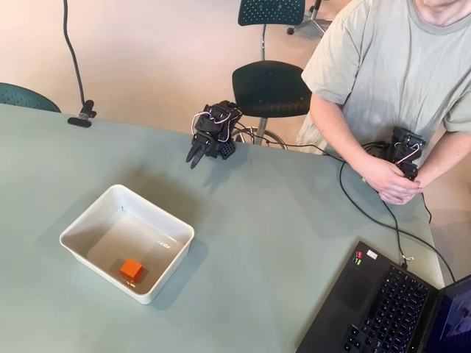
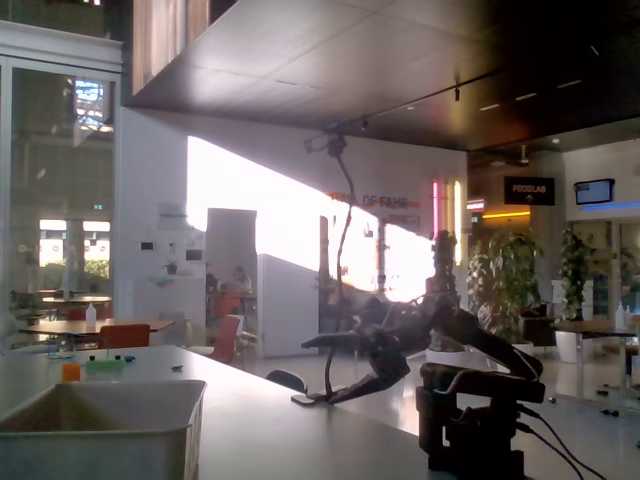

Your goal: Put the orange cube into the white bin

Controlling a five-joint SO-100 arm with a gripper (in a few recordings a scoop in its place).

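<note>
Claw (image 1: 196,157): black two-finger gripper on a dark robot arm folded low at the far edge of the table, fingertips pointing down and left in the overhead view; the two fingers are wide apart with nothing between them, so it is open and empty. White wires loop over the arm's upper body. In the fixed view the same arm (image 2: 470,400) shows as a dark silhouette against bright windows, its claw too dark to read

Orange cube (image 1: 132,269): tiny bright orange plastic block, resting on the floor of the bin, near the bin's near wall, well apart from the claw

White bin (image 1: 79,224): shallow rectangular white plastic tub with rounded corners and flared rim, set at an angle on the left near part of the table; in the fixed view its rim (image 2: 110,392) fills the lower left corner

Table (image 1: 280,220): pale grey-green flat top

Laptop (image 1: 383,309): black, open, at the near right corner, a black cable running to it across the table

Person (image 1: 383,66): in a grey-green T-shirt, standing beyond the far right edge of the table

Chair (image 1: 271,87): dark, perforated back, beyond the table behind the arm
</note>
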